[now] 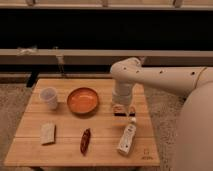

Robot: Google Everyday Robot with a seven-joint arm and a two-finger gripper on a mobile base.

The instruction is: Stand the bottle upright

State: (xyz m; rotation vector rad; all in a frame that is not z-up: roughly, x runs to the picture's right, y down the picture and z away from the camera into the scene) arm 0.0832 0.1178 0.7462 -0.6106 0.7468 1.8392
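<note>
- A translucent white cup stands upright near the left edge of the wooden worktop.
- In front of the cup, a pale flat block lies by the front-left corner.
- An orange bowl sits just right of the cup, well apart from the block.
- A dark red elongated object lies in front of the bowl.
- The end effector hangs low over the right half of the worktop, right of the bowl, above a small dark item; I cannot tell whether it is apart or together.
- The bottle lies on its side near the front-right corner, cap pointing away toward the end effector, just in front of it.
</note>
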